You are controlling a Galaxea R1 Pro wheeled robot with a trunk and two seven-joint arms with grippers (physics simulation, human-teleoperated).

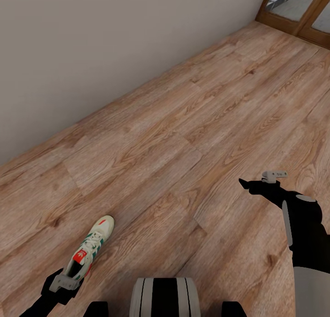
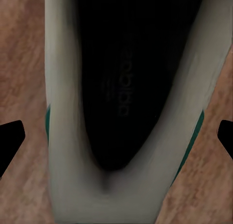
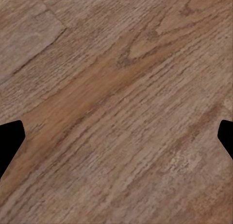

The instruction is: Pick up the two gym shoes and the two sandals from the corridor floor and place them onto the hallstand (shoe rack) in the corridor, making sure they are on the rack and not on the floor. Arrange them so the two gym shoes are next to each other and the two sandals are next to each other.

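One gym shoe [image 1: 90, 248], cream-white with teal stripes and a red-orange tongue patch, lies on the corridor floor [image 1: 183, 138] at the lower left of the head view, toe pointing away from me. My left gripper [image 1: 68, 280] hangs over its heel. In the left wrist view the left gripper [image 2: 116, 141] is open, its black fingertips [image 2: 10, 144] wide apart on either side of the gym shoe's dark opening [image 2: 131, 88]. My right gripper [image 1: 259, 179] is open over bare planks, as the right wrist view also shows of the gripper [image 3: 116, 136]. The sandals and the hallstand are out of view.
A plain grey wall [image 1: 91, 46] runs along the left and back. A wood-framed glass front [image 1: 298, 9] stands at the far right corner. My own base [image 1: 165, 296] sits at the bottom centre. Open wood planks stretch ahead between wall and glass front.
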